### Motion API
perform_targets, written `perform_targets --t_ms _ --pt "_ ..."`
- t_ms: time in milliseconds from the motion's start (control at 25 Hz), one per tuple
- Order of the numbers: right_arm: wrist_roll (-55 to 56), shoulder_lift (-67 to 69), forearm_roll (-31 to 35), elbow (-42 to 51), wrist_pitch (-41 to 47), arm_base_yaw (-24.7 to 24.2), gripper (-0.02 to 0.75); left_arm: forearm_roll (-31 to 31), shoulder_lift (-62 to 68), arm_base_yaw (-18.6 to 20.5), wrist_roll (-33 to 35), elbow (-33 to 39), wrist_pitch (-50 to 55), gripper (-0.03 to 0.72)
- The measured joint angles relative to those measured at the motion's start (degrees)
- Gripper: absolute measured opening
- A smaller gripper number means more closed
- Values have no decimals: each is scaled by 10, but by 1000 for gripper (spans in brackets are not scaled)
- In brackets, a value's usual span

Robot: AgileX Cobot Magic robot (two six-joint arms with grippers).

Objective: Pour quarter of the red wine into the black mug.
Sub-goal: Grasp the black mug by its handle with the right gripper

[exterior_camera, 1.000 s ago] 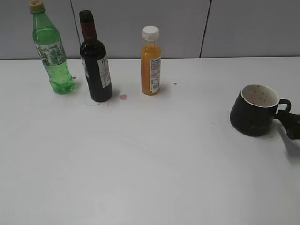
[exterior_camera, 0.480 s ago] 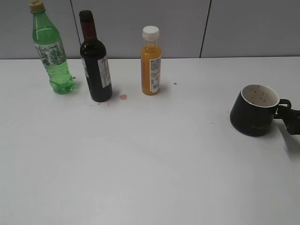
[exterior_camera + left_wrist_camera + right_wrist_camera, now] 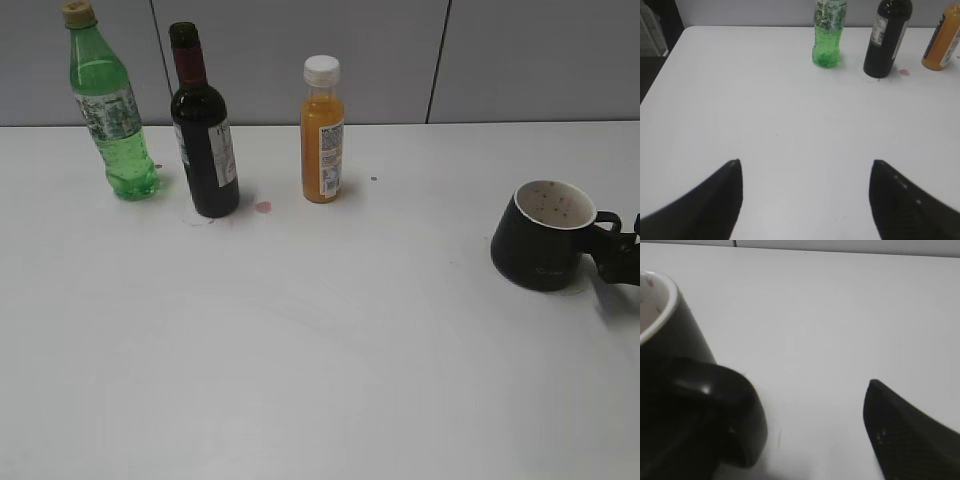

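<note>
The left gripper point(image 3: 805, 197) hung spread wide and empty over the bare near table point(image 3: 320, 380), while the right gripper point(image 3: 622, 258) sat at the handle of the black mug point(image 3: 545, 236) at the table's right edge, apparently open (only one finger showed in its wrist view). Farther back, the red wine point(image 3: 203, 130) stood upright between the green bottle point(image 3: 108, 105) and the orange juice bottle point(image 3: 322, 132), well apart from the mug. A careless move of the gripper at the handle could tip the mug. Compared with a second earlier, the right gripper had edged away from the frame's edge; the mug barely shifted.
</note>
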Motion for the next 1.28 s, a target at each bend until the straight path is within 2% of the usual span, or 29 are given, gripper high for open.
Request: perform_targets --t_ms 320,720,1080,1200,1280 --pt "0 9 1 -19 0 2 631 0 0 0 0 0 0 589" --pt "2 35 -5 -55 -6 9 584 0 0 0 0 0 0 589" --pt "2 51 -7 -85 -5 28 580 0 0 0 0 0 0 589" --pt "3 53 -6 -87 -7 32 540 0 0 0 0 0 0 589" --pt "3 54 -7 -87 -7 32 475 0 0 0 0 0 0 589"
